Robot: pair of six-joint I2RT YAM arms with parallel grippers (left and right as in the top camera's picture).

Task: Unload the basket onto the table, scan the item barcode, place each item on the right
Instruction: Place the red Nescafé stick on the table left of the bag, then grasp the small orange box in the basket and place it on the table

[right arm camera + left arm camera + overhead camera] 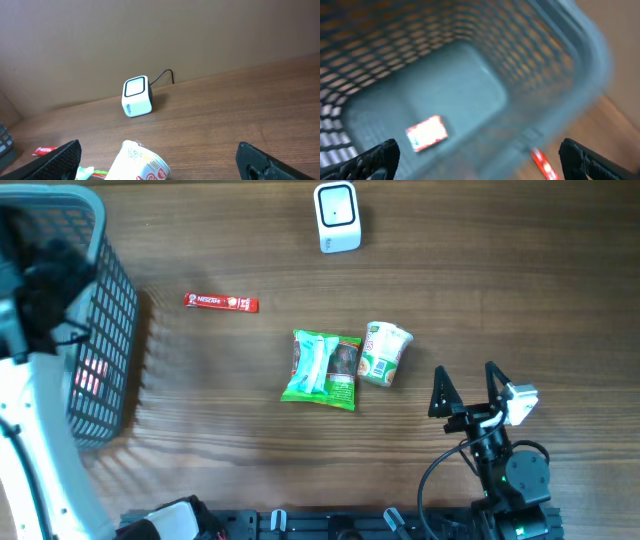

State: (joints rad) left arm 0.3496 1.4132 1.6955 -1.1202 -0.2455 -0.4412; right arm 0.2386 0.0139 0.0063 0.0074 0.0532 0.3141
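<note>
Grey mesh basket [115, 310] at the left end of the table [500, 270] has one small red & white packet [426, 132] lying flat on its floor. Outside it on the wood are a red stick sachet [220, 302], a green snack bag [325, 368] w/ a noodle cup [385, 352] on its side just beside it, and the white scanner [337, 217] at the far edge. Left claw [477, 155] hangs over the basket w/ jaws spread wide, gripping nothing; right claw [467, 388] sits near the cup, spread just as wide, touching nothing.
</note>
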